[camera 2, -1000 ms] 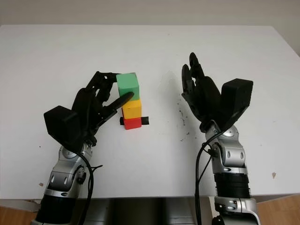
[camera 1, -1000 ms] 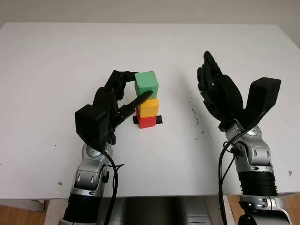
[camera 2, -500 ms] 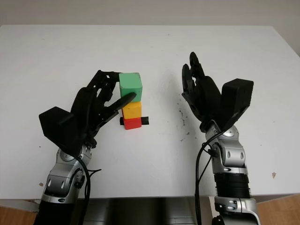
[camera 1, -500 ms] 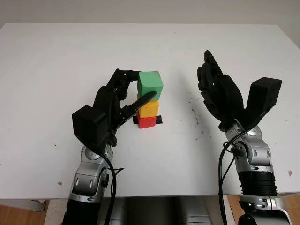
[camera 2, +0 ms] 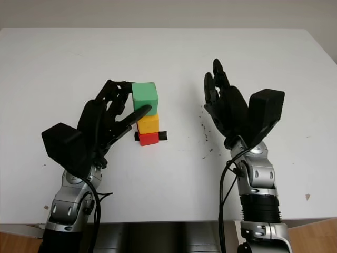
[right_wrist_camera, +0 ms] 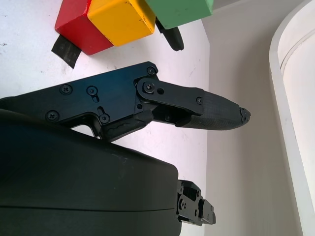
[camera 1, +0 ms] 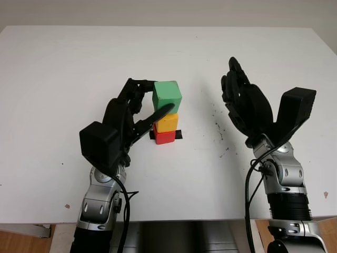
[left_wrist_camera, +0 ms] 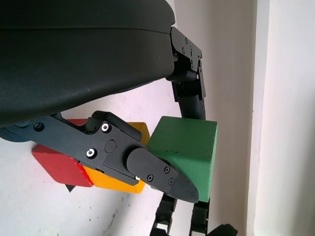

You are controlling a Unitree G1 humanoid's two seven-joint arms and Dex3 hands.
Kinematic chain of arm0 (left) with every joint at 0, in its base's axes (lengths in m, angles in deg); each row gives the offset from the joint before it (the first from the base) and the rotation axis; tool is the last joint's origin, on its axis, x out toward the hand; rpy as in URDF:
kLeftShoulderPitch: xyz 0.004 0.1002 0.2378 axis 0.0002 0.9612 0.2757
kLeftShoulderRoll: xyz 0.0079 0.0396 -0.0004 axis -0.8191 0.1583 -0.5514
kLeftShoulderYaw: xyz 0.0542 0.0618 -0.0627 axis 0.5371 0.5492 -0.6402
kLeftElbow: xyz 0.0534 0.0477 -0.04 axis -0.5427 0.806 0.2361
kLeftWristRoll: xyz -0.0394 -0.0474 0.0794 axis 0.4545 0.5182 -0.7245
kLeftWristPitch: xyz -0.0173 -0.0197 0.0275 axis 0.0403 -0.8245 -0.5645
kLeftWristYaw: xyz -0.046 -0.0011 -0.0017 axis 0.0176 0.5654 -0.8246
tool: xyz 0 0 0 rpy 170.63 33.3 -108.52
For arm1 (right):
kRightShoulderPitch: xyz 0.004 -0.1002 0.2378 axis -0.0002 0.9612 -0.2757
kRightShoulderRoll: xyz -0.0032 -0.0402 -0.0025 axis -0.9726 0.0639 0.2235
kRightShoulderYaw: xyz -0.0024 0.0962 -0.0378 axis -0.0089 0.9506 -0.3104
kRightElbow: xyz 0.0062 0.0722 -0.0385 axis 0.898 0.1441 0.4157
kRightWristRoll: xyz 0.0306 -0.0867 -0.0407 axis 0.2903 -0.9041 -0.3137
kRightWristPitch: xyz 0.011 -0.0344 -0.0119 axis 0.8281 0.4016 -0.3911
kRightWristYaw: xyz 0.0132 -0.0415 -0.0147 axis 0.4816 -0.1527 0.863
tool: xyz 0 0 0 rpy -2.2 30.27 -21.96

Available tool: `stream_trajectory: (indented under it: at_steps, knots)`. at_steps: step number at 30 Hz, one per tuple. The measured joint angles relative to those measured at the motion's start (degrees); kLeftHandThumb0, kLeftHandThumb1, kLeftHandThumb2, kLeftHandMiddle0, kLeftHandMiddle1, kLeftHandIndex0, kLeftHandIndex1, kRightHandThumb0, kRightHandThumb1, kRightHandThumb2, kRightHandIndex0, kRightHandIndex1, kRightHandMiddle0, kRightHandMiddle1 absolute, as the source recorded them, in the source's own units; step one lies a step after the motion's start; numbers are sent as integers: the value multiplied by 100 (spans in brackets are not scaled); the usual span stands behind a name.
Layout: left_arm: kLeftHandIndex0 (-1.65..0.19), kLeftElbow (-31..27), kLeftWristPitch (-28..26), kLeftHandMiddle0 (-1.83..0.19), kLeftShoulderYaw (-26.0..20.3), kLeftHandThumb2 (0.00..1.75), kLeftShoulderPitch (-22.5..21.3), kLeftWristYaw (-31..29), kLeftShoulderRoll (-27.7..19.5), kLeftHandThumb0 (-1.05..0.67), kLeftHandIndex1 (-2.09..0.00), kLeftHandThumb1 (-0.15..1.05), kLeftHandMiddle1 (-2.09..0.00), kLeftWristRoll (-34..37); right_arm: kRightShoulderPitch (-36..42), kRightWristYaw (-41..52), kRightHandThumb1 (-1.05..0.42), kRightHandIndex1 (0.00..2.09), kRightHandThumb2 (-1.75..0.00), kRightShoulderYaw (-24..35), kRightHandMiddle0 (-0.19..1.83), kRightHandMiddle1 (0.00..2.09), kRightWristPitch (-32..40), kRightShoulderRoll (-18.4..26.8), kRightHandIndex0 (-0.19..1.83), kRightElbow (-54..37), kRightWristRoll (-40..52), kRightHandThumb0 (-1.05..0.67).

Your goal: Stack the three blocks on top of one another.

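Observation:
A red block (camera 1: 165, 138) sits on the white table (camera 1: 63, 79) with a yellow block (camera 1: 168, 122) on top of it. A green block (camera 1: 167, 95) is held just above the yellow one, slightly askew. My left hand (camera 1: 160, 96) is shut on the green block, thumb (left_wrist_camera: 162, 175) against its near face and fingers (camera 1: 140, 87) against its far-left side. My right hand (camera 1: 241, 99) is open, raised above the table to the right of the stack and well apart from it.
A black tape mark (camera 1: 179, 135) lies under the red block. Dark specks (camera 1: 218, 126) dot the table between the stack and my right hand. The table's front edge runs just behind both forearms.
The green block, in my left hand, has shifted slightly to the right over the yellow block. My left wrist has shifted a little toward the front left. The right hand has not moved.

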Motion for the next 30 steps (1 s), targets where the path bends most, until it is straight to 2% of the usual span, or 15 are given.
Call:
stream_trajectory:
  at_steps: [8,24,28,30]
  knots:
    - [-32,193,200,-17,2,5,0,42,-1,-45,-150,104,-5,-122,0,2,-105,0,-62,8,-19,0,0,0,-19,0,0,-69]
    - [-39,276,266,-19,2,5,0,-30,-3,-49,-145,104,-6,-118,0,-3,-105,0,-63,4,-19,0,1,0,-19,0,-10,-69]
    - [-31,276,239,-17,-2,5,-1,-97,-2,-53,-139,104,-5,-30,0,-2,-105,0,-63,3,-19,0,1,1,-19,0,-12,-68]
    - [-28,276,221,-16,-9,8,-1,-147,-2,-60,-132,105,-5,56,0,-2,-105,0,-63,3,-19,0,4,1,-19,0,-10,-68]
